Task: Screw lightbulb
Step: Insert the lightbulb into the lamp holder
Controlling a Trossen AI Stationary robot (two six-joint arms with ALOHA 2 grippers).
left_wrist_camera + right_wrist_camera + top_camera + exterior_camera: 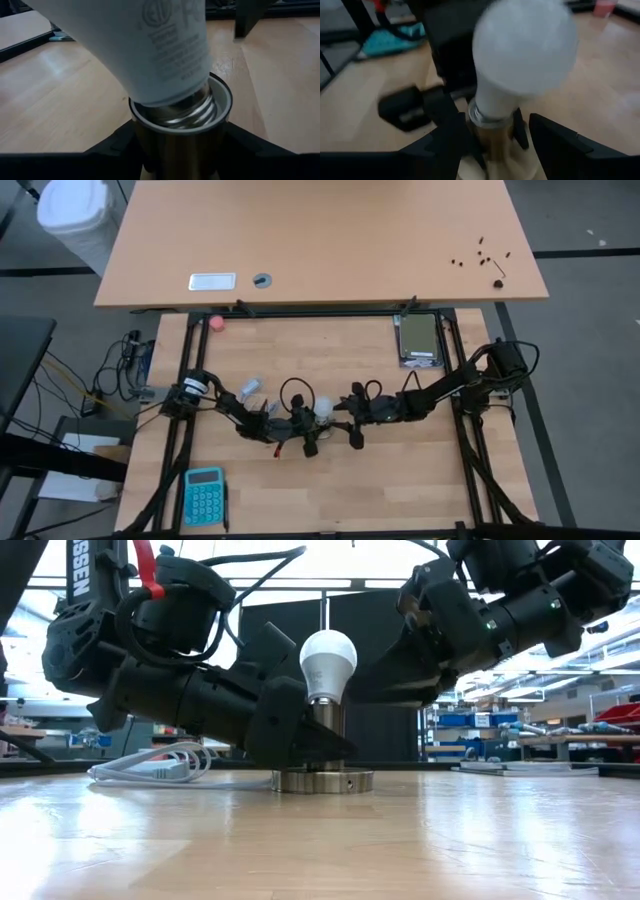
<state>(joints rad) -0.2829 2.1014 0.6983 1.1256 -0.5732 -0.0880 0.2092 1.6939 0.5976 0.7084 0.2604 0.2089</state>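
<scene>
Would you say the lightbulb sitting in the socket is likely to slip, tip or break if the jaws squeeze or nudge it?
The lightbulb has a smooth, rounded frosted globe, so it may slip under a light grip. It leans in the socket with threads still exposed, so a sideways nudge could probably tip it. Being a bulb, it is probably light and may crack if squeezed hard.

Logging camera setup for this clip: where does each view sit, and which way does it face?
High: overhead, straight down on the table; both arms meet at the lightbulb.
Low: table height, level at the socket; both arms flank it.
Left wrist: close on the bulb's threads entering the socket; left gripper astride it.
Right wrist: faces the globe; right gripper below.
All four share the lightbulb.
</scene>
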